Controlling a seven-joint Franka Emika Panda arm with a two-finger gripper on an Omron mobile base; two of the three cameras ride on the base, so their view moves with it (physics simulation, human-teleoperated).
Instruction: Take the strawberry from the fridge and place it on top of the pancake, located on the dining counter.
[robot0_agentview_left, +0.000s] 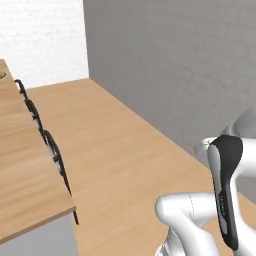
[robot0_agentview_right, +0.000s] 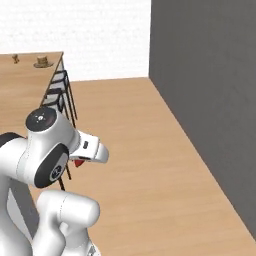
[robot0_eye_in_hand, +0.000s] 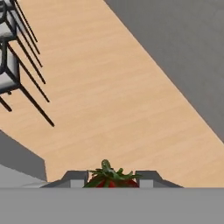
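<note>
Red berry flesh and green leaves sit pinched between the two grey tips of the tool (robot0_eye_in_hand: 112, 177) in the hand view: the strawberry (robot0_eye_in_hand: 110, 178) is clamped there, at 6 o'clock of that picture, riding with the arm above bare wooden floor. In the right base view a sliver of the same red shows just under the white wrist.

What the coming move turns on, as I judge it, is the way from berry to pancake (robot0_agentview_right: 43, 62). In the right base view the stack on its plate lies far off at about 11 o'clock from the arm, near the far end of the light-wood surface (robot0_agentview_right: 25, 90), with a small brown shaker (robot0_agentview_right: 16, 58) just beside it at 9 o'clock. The surface runs lengthwise away from the robot, its long edge lined with dark stools (robot0_agentview_right: 60, 92).

Open floor stretches ahead between those stools and the grey wall (robot0_agentview_right: 210, 90), so there is room to travel forward; the stools and the near corner of the surface (robot0_agentview_left: 67, 202) look like the edges to mind.
</note>
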